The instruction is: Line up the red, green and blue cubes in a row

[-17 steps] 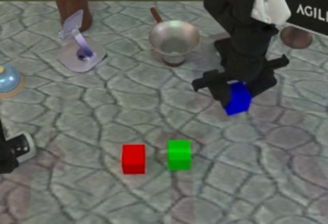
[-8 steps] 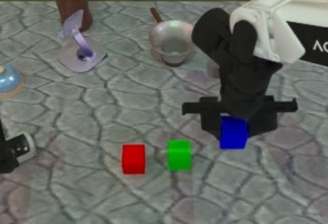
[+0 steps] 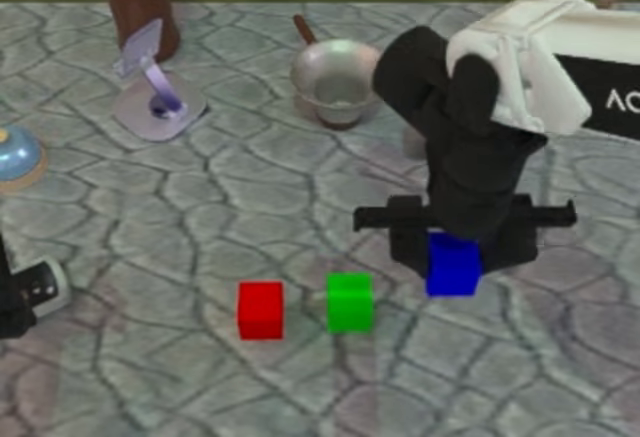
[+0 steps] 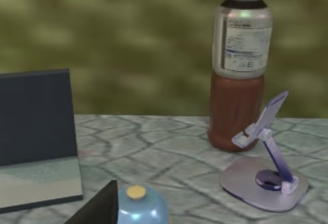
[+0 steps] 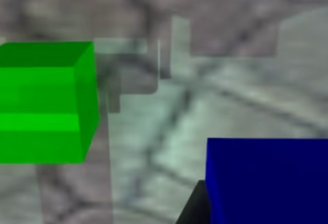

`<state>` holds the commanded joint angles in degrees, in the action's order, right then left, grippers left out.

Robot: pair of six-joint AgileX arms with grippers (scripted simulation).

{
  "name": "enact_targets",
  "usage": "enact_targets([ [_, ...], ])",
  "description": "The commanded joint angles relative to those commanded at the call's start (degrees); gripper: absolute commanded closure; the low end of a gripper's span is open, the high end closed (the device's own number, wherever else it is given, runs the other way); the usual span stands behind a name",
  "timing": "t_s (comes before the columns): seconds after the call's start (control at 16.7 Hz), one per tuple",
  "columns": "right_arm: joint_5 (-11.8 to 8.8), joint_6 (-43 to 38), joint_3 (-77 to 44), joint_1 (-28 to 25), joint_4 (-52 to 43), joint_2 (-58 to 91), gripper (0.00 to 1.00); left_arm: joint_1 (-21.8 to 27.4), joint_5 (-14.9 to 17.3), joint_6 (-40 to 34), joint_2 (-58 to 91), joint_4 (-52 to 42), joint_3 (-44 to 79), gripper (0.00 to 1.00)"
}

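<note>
Top view shows the right gripper (image 3: 455, 257) clamped on the blue cube (image 3: 452, 265), carrying it just right of the green cube (image 3: 350, 302) to extend the row; the red cube (image 3: 260, 309) sits left of green. Left gripper (image 3: 20, 297), far left of green, is parked; I cannot tell its state.

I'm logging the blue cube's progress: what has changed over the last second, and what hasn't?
The right claw, shut on the blue cube, carried it from near the pan forward and slightly toward the table's left, so that it now sits just right of the green cube. It still holds the cube. The red cube, the green cube and the parked left claw stayed put.
</note>
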<state>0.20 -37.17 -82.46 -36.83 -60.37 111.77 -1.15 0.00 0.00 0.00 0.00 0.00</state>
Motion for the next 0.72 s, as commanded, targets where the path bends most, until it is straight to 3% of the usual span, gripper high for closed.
enact_targets([
  [0.3, 0.1, -0.3, 6.6, -0.3, 10.7, 3.6, 1.00, 0.0, 0.0, 0.0, 0.0, 0.0, 0.0, 0.00],
  [0.6, 0.1, -0.3, 7.8, -0.4, 12.3, 4.3, 1.00, 0.0, 0.0, 0.0, 0.0, 0.0, 0.0, 0.00],
  [0.72, 0.1, -0.3, 7.8, -0.4, 12.3, 4.3, 0.85, 0.0, 0.0, 0.0, 0.0, 0.0, 0.0, 0.00],
])
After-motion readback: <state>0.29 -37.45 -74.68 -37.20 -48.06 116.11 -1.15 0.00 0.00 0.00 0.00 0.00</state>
